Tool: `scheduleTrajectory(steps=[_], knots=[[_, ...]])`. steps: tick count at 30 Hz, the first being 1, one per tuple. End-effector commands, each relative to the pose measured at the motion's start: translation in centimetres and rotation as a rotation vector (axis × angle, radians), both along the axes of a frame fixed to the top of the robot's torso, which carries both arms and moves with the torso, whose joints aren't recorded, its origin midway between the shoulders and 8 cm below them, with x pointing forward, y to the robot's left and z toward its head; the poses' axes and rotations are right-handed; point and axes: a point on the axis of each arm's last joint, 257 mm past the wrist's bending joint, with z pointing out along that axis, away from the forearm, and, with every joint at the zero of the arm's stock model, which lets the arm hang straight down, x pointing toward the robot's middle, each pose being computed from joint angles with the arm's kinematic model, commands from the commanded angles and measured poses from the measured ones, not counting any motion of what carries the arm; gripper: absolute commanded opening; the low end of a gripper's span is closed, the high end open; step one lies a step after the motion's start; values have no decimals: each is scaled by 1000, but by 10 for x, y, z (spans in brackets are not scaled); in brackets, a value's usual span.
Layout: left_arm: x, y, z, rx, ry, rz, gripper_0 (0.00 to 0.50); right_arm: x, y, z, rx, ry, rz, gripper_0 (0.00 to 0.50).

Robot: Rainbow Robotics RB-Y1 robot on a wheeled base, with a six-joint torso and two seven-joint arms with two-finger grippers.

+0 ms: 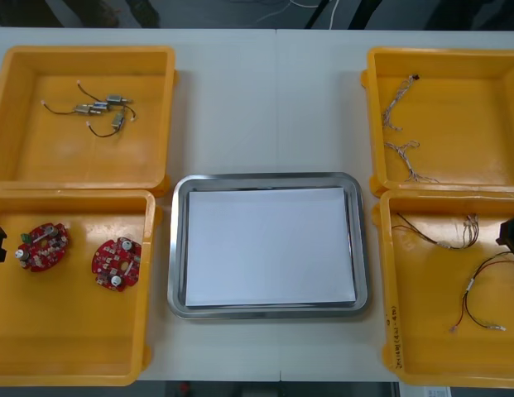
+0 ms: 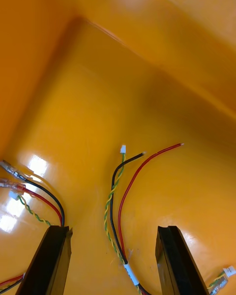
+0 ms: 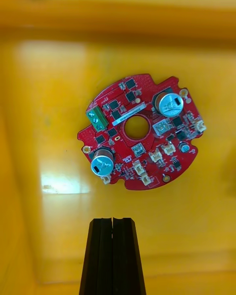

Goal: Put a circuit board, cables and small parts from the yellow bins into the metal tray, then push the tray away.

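Fingers of the left arm [image 3: 112,241], pressed together on nothing, hang over a round red circuit board [image 3: 140,132] lying flat on the floor of the near-left yellow bin [image 1: 74,356]. A second board [image 1: 117,265] lies close beside the first in the same bin. Fingers of the right arm [image 2: 55,255] stand wide apart above the floor of the near-right yellow bin [image 1: 430,331], with a red, black and yellow cable [image 2: 118,201] running up between them (untouched, as far as can be told). More cables [image 2: 34,196] lie just outside one finger. The far-left bin [image 1: 41,157] holds small metal parts [image 1: 99,107], and the far-right bin [image 1: 463,165] holds pale twisted cables [image 1: 401,124]. The metal tray [image 1: 269,180] sits on the bench [image 1: 265,99] between the two pairs of bins, its white inside bare. Judged progress: nothing is loaded yet. A board, cables and parts must all be carried over, and the tray then pushed away.
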Motion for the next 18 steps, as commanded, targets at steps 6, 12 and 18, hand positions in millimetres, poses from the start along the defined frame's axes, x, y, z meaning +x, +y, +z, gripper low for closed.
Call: scheduleTrajectory(steps=[6,12,18], knots=[[17,10,49,71,-61,-68,43,6,-37,45,-165,-4,132,500],[17,9,49,62,-62,-57,500,-3,-34,43,-236,72,332,500],[17,9,50,55,-63,-48,500,-3,-14,40,-220,77,476,500]])
